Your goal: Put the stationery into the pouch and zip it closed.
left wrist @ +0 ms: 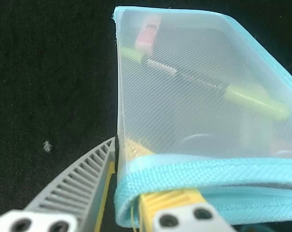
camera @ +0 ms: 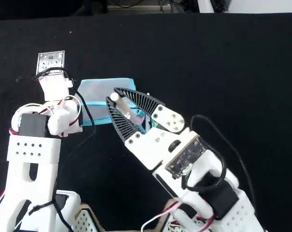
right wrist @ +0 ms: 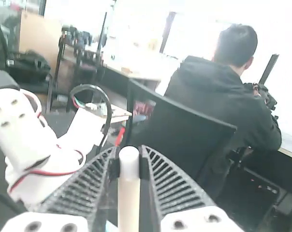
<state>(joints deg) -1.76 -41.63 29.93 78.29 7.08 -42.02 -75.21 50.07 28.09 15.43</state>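
Pouch (camera: 106,88) is lying on the desk (camera: 223,72), edge pinched in the left hand (left wrist: 121,147); right hand (right wrist: 129,157) is gripping a white pen (right wrist: 129,193) over it.

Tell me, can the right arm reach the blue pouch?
Probably yes. The right fingers, holding a white stick, hang right over the pouch with nothing between; the left fingers pinch the pouch's other end, out of the way.

Setting: shared office or lab workroom. Landmark: black office chair (right wrist: 184,140). Behind the chair, cluttered desks (right wrist: 131,72) under bright windows (right wrist: 136,24); to its side, a dark equipment rack (right wrist: 80,48). Nearer than the chair, a black-covered tabletop (camera: 209,63) carrying robot arms.
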